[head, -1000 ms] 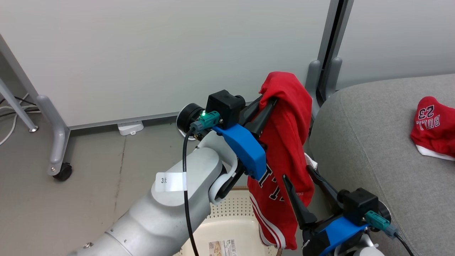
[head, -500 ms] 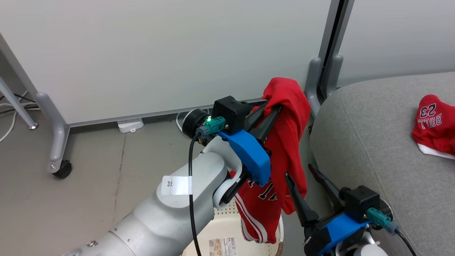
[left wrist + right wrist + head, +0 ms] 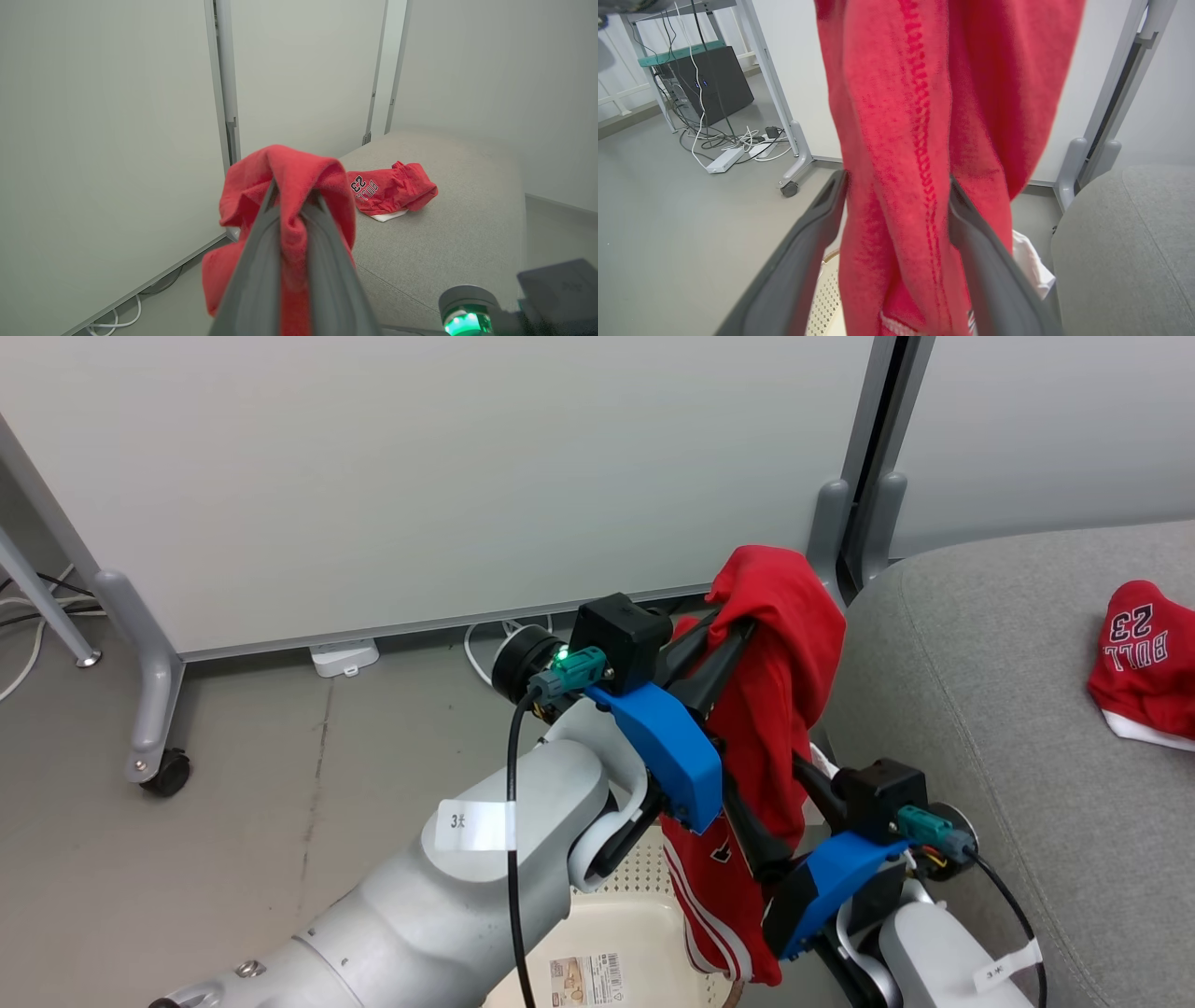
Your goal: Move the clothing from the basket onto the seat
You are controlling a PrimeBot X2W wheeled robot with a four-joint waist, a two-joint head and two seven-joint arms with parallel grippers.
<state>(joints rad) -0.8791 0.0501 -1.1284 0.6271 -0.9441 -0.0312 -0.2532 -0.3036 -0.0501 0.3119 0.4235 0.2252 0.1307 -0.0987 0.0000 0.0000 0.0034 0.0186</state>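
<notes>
My left gripper (image 3: 734, 623) is shut on a red garment with white side stripes (image 3: 780, 709), which hangs from it above the cream perforated basket (image 3: 607, 933). In the left wrist view the fingers (image 3: 261, 242) pinch a fold of that garment (image 3: 289, 172). My right gripper (image 3: 780, 803) is open, one finger on each side of the hanging cloth (image 3: 901, 140). A second red garment lettered "BULL 23" (image 3: 1144, 653) lies on the light-grey seat (image 3: 1008, 728), also seen from the left wrist (image 3: 392, 189).
White partition panels on grey wheeled feet (image 3: 168, 770) stand behind, with a white power strip (image 3: 344, 661) on the floor. The right wrist view shows a dark computer tower (image 3: 714, 79) and loose cables (image 3: 738, 140) at the far left. The seat's rounded corner (image 3: 1125, 242) is close by on the right.
My right gripper has come leftward, so the hanging garment now sits between its open fingers. The left gripper has drifted slightly right, still holding the garment.
</notes>
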